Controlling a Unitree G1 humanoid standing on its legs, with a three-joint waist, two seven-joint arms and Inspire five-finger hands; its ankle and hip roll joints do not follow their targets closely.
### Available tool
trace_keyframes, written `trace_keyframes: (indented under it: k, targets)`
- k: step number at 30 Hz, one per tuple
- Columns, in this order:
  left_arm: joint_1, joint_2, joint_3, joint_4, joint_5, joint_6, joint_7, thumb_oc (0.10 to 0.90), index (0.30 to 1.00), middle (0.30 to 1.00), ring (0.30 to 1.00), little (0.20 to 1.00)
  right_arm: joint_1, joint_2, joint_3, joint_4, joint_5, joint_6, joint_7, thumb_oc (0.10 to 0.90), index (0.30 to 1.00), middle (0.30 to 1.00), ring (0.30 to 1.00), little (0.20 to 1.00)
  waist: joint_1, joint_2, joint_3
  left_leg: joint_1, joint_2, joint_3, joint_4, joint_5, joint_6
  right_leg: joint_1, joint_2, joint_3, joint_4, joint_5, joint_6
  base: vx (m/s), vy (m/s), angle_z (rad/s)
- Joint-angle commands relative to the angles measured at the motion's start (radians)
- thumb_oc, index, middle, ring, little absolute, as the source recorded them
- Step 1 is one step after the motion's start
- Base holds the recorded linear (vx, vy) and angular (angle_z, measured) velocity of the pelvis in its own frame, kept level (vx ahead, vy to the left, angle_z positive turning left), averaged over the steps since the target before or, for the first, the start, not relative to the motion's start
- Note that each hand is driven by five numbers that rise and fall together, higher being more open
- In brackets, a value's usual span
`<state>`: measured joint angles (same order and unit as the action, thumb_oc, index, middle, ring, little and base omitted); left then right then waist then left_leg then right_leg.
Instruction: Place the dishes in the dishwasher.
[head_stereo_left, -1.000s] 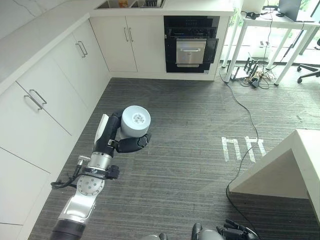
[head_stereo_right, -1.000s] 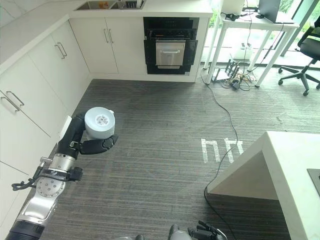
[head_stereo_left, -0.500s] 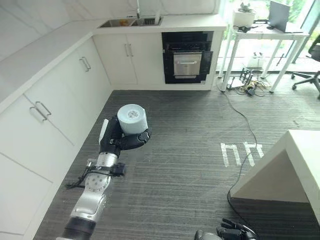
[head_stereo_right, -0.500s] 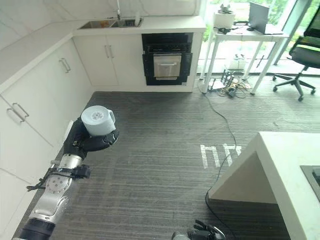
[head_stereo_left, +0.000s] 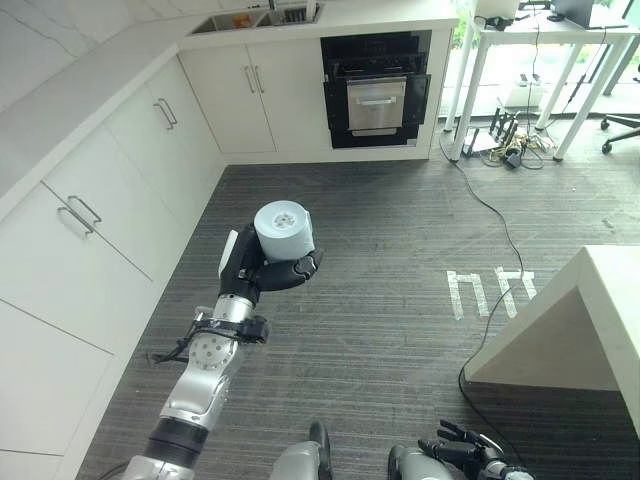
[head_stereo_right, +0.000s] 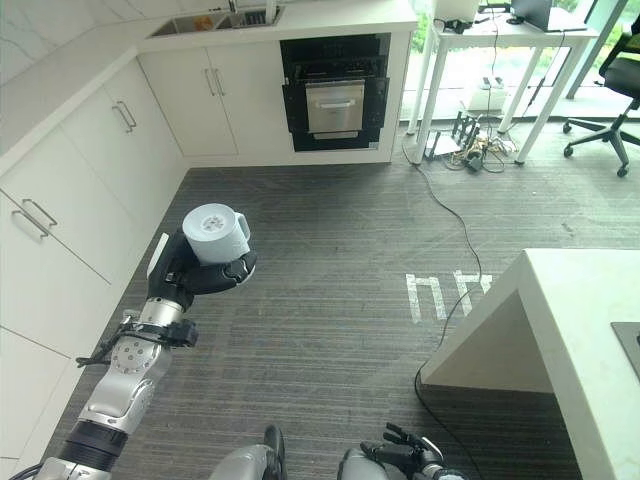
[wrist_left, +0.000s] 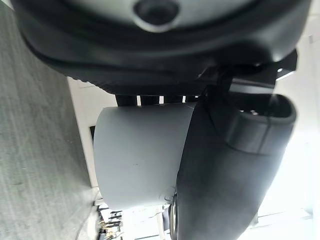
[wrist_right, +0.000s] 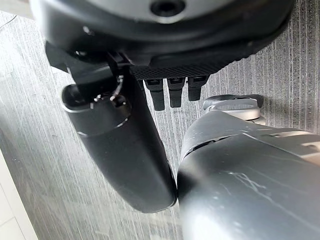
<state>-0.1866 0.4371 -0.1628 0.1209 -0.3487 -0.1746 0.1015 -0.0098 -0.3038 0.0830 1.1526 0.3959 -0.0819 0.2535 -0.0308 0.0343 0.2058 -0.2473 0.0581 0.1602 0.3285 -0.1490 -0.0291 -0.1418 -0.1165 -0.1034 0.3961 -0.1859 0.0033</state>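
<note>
The left hand (head_stereo_left: 262, 277) curls its fingers (head_stereo_left: 300, 268) around a pale cup (head_stereo_left: 283, 229), held above the floor; any loosening could drop it.

From where I stand, the two head cameras look steeply down from above onto the grey floor (head_stereo_left: 400, 260), facing the white cabinets (head_stereo_left: 110, 200) and the black oven (head_stereo_right: 335, 95) at the far wall; they share nearly the whole scene, slightly offset sideways. The left wrist camera sits tight against the left hand (wrist_left: 225, 165), looking along it at a pale cup (wrist_left: 140, 155). The right wrist camera peers past the right hand (wrist_right: 125, 150) to the floor, very close.
</note>
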Motion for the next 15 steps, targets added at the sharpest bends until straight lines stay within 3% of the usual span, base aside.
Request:
trace_keyframes:
  k: [1,2,3,5,6,8,9,10,11,13,14,15]
  targets:
    - [-0.158,0.031,0.063,-0.084,-0.012,-0.124,0.007,0.400,0.300,0.300,0.300,0.300,0.014,0.004,0.015,-0.034,0.018,-0.065,0.007,0.800,0.900,0.900,0.900,0.900,-0.019,0.010,-0.070,0.062,-0.053,0.001,-0.028,-0.015,0.056,0.238,0.046,-0.028,-0.096,-0.081,0.084,0.42,0.310,-0.75]
    - [-0.164,0.033,0.058,-0.083,-0.006,-0.118,0.008,0.400,0.300,0.300,0.300,0.300,0.019,0.010,0.018,-0.052,0.014,-0.066,-0.001,0.800,0.900,0.900,0.900,0.900,-0.026,0.012,-0.065,0.089,-0.065,-0.007,-0.028,-0.029,0.072,0.265,0.045,-0.044,-0.096,-0.030,0.093,0.44,0.343,-0.27]
    - [-0.173,0.037,0.048,-0.083,0.007,-0.110,0.015,0.400,0.300,0.300,0.300,0.300,0.034,0.022,0.029,-0.092,0.006,-0.070,-0.020,0.800,0.900,0.900,0.900,0.900,-0.039,0.020,-0.052,0.127,-0.085,-0.017,-0.028,-0.049,0.103,0.205,0.029,-0.074,0.068,0.075,0.122,0.36,0.318,-0.07]
    - [-0.175,0.037,0.042,-0.074,0.022,-0.116,0.021,0.400,0.300,0.300,0.300,0.300,0.039,0.030,0.039,-0.112,0.012,-0.071,-0.027,0.800,0.900,0.900,0.900,0.900,-0.046,0.030,-0.041,0.154,-0.087,-0.015,-0.028,-0.061,0.116,0.115,0.015,-0.094,0.208,0.130,0.128,0.26,0.234,0.08]
    - [-0.174,0.038,0.036,-0.067,0.030,-0.126,0.025,0.400,0.300,0.300,0.300,0.300,0.037,0.032,0.044,-0.123,0.012,-0.071,-0.030,0.800,0.900,0.900,0.900,0.900,-0.053,0.027,-0.027,0.182,-0.096,-0.016,-0.028,-0.075,0.117,0.071,0.028,-0.094,0.228,0.118,0.126,0.24,0.100,0.03]
    - [-0.175,0.039,0.029,-0.056,0.050,-0.141,0.027,0.400,0.300,0.300,0.300,0.300,0.038,0.028,0.046,-0.140,0.024,-0.071,-0.034,0.800,0.900,0.900,0.900,0.900,-0.074,0.025,-0.017,0.202,-0.103,-0.035,-0.028,-0.087,0.112,0.036,0.091,-0.082,0.134,0.109,0.116,0.31,-0.016,-0.01]
    - [-0.177,0.039,0.024,-0.054,0.062,-0.142,0.029,0.400,0.300,0.300,0.300,0.300,0.039,0.025,0.040,-0.155,0.026,-0.063,-0.035,0.800,0.900,0.900,0.900,0.900,-0.089,0.020,-0.013,0.222,-0.113,-0.049,-0.028,-0.103,0.112,0.019,0.099,-0.076,0.053,0.115,0.109,0.35,-0.080,0.24]
    - [-0.180,0.040,0.022,-0.058,0.070,-0.136,0.031,0.400,0.300,0.300,0.300,0.300,0.038,0.022,0.034,-0.163,0.028,-0.057,-0.037,0.800,0.900,0.900,0.900,0.900,-0.097,0.015,-0.009,0.241,-0.116,-0.054,-0.028,-0.119,0.111,0.010,0.087,-0.084,-0.025,0.128,0.107,0.42,-0.162,0.50]
    - [-0.186,0.039,0.021,-0.065,0.089,-0.120,0.039,0.400,0.300,0.300,0.300,0.300,0.029,0.019,0.025,-0.161,0.052,-0.051,-0.038,0.800,0.900,0.900,0.900,0.900,-0.105,-0.008,-0.005,0.276,-0.136,-0.058,-0.028,-0.149,0.106,-0.054,0.034,-0.081,-0.096,0.153,0.123,0.42,-0.200,0.63]
    - [-0.189,0.041,0.017,-0.074,0.099,-0.109,0.043,0.400,0.300,0.300,0.300,0.300,0.022,0.020,0.004,-0.135,0.064,-0.062,-0.028,0.800,0.900,0.900,0.900,0.900,-0.113,-0.025,-0.011,0.312,-0.155,-0.079,-0.028,-0.183,0.098,-0.153,-0.012,-0.031,-0.096,0.183,0.160,0.44,-0.232,0.61]
    - [-0.190,0.050,0.015,-0.070,0.107,-0.117,0.040,0.400,0.300,0.300,0.300,0.300,0.021,0.020,-0.008,-0.116,0.068,-0.076,-0.019,0.800,0.900,0.900,0.900,0.900,-0.116,-0.026,-0.019,0.329,-0.156,-0.097,-0.028,-0.200,0.092,-0.169,-0.013,0.000,-0.096,0.195,0.164,0.58,-0.330,0.58]
    - [-0.179,0.059,0.017,-0.067,0.082,-0.121,0.021,0.400,0.300,0.300,0.300,0.300,0.019,0.012,-0.014,-0.102,0.086,-0.076,-0.016,0.800,0.900,0.900,0.900,0.900,-0.113,-0.022,-0.037,0.346,-0.146,-0.116,-0.028,-0.203,0.072,-0.139,0.006,0.006,-0.096,0.178,0.143,0.70,-0.417,0.79]
